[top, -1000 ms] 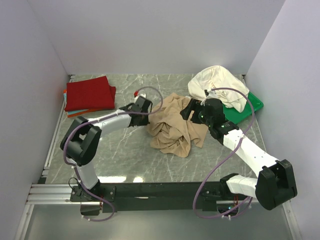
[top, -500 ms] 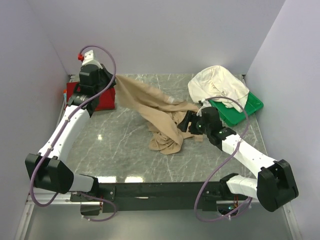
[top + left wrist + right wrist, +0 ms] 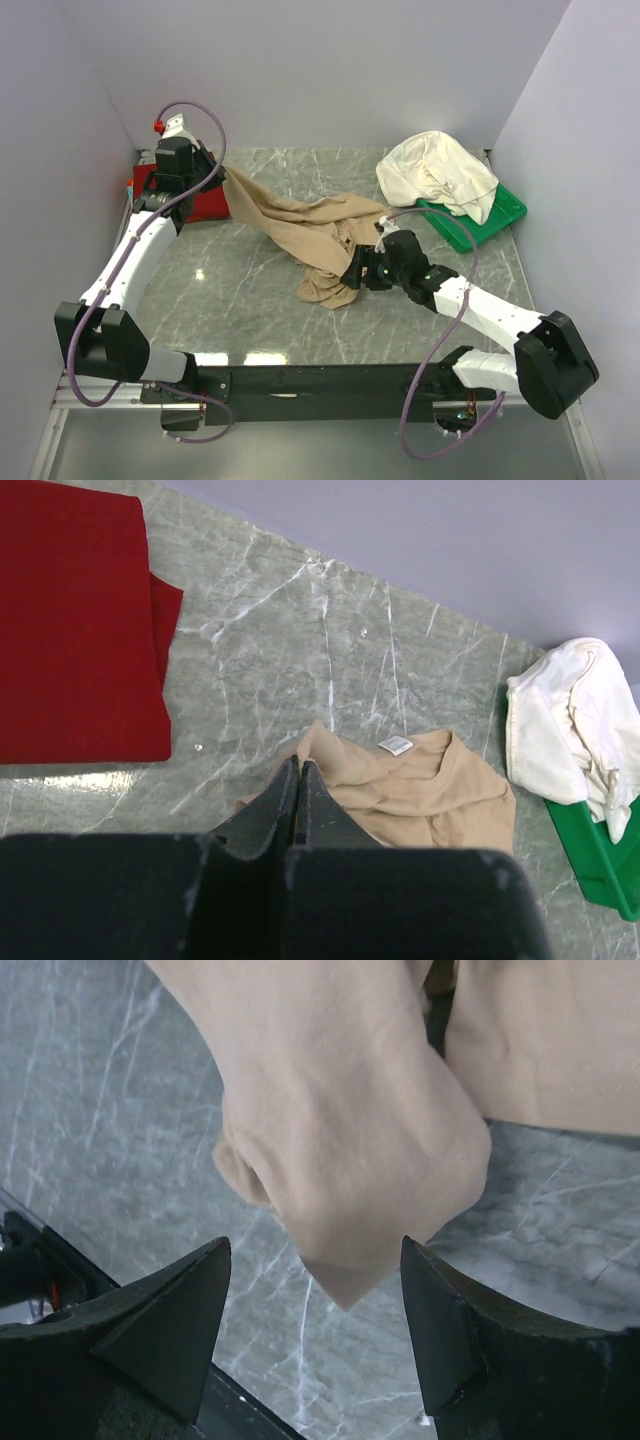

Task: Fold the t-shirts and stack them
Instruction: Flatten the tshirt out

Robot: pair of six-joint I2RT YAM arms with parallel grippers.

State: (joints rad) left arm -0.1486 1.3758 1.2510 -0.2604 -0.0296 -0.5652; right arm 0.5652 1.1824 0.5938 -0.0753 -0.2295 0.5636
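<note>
Here the grey marble counter [image 3: 240,290] carries the tan-beige cloth t-shirt [image 3: 300,225], stretched from mid-counter up toward the folded deep red t-shirt [image 3: 70,620] at far left. There the left pincer [image 3: 298,765] is clamped on the tan edge; the right pincer [image 3: 315,1243] gapes around a tan fold.

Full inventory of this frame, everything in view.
tan t-shirt: 1, tan-beige, strung from far left to table centre
cream t-shirt: 1, cream-white, heaped on tray, far right
red t-shirt: 1, deep red, folded, far left
tray: 1, green, far right
table: 1, grey marble, under all
left gripper: 1, black, far left, shut on tan t-shirt
right gripper: 1, black, centre, open, fingers either side of a tan fold
</note>
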